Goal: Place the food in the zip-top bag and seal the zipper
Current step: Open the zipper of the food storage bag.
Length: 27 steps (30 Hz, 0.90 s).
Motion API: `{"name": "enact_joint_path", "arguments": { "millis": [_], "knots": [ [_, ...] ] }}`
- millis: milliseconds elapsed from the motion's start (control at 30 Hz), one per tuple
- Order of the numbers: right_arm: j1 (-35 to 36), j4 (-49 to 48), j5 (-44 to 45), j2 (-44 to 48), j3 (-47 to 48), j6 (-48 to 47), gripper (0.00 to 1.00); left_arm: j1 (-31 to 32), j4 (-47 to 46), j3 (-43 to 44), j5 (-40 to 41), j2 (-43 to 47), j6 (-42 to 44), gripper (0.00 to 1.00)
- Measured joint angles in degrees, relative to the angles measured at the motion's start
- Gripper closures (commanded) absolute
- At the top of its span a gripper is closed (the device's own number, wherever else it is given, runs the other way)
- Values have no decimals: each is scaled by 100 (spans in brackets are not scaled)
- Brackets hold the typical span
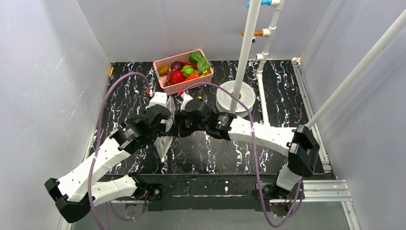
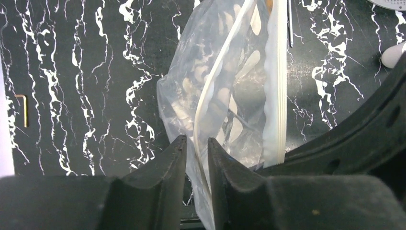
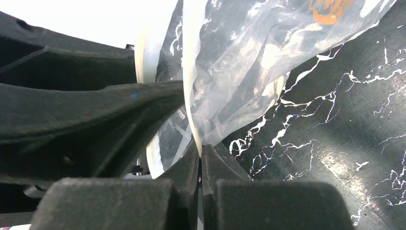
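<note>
Trouble is brewing at the bag (image 2: 230, 96) mouth: right claw (image 3: 201, 151) is pinching one zipper (image 3: 187, 96) lip tight, left claw (image 2: 197, 143) is straddling the other lip, jaws slightly apart, so that edge could slip free and sag. Toy food (image 1: 178, 75) is sitting in the far basket (image 1: 167, 58).

place: robot lab cell | evidence: white panel walls (image 1: 48, 72), pipe frame (image 1: 245, 52), marbled table (image 1: 287, 96)

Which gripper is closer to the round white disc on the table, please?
Right. The right gripper, shut on the bag, is left of the disc; the left gripper straddles the bag's edge farther left.
</note>
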<state>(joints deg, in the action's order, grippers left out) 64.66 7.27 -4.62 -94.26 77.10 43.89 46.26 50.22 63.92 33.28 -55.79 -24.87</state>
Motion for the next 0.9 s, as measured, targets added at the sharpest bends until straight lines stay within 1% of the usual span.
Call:
{"name": "enact_joint_path", "arguments": {
  "millis": [167,300,500,567,633,800,900],
  "knots": [
    [3,-12,-4,13,0,-33,99,0,178,2,-94,285,60,92],
    [3,-12,-44,13,15,-45,99,0,336,33,-123,330,136,99],
    [3,-14,-286,-78,245,-134,99,0,404,35,55,262,330,100],
    [3,35,-344,-190,391,-237,99,0,468,89,296,138,387,100],
    [3,302,-325,-447,761,-433,99,0,698,262,717,-92,319,100],
    [3,1165,24,-1203,1861,-1039,99,-124,1616,763,1782,-811,-257,100],
    [-52,1517,188,-1358,2085,-1278,99,-206,1797,724,1951,-890,-432,100]
  ]
}}
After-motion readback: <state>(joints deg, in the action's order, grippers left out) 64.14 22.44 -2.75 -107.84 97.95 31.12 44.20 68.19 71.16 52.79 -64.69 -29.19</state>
